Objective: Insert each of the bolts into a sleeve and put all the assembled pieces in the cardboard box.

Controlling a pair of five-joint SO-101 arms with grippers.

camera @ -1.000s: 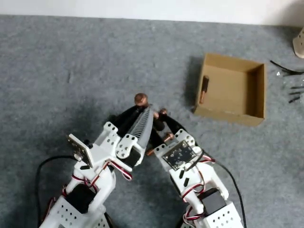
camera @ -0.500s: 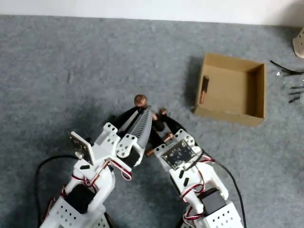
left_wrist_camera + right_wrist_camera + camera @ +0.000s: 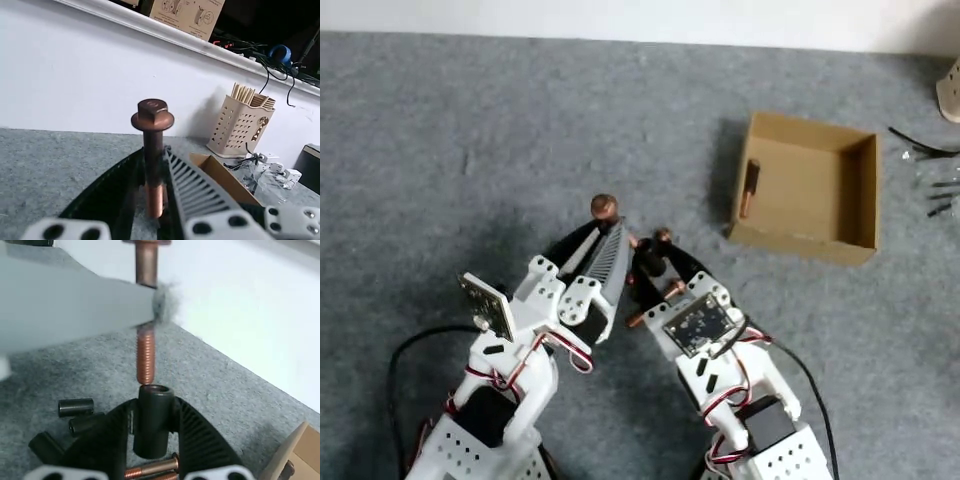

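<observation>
1. Nearest me, by the middle of the table's (image 3: 440, 150) near edge, the left arm has drifted over the last second. It carried the bolt's (image 3: 152, 145) head a touch toward the left and far edges. The right arm has held its place.
2. I read that shift as fine alignment for insertion. From the right wrist, the threaded tip hangs just above the sleeve's (image 3: 151, 432) open mouth, roughly in line and not yet entered.
3. The left gripper (image 3: 154, 156) is clamped on the bolt's shank, with the bolt upright, head up. That arm leans forward and in toward its neighbour.
4. The right gripper (image 3: 153, 412) is closed around the sleeve, holding it upright, mouth up, directly under the bolt. That arm angles in toward the left one.
5. Just past the right gripper, spare sleeves (image 3: 75, 407) lie on the table, and loose bolts (image 3: 150, 471) lie beneath its fingers.
6. Farther off, toward the right edge, the cardboard box (image 3: 800, 245) sits with one assembled piece (image 3: 749, 187) against its left wall.
</observation>
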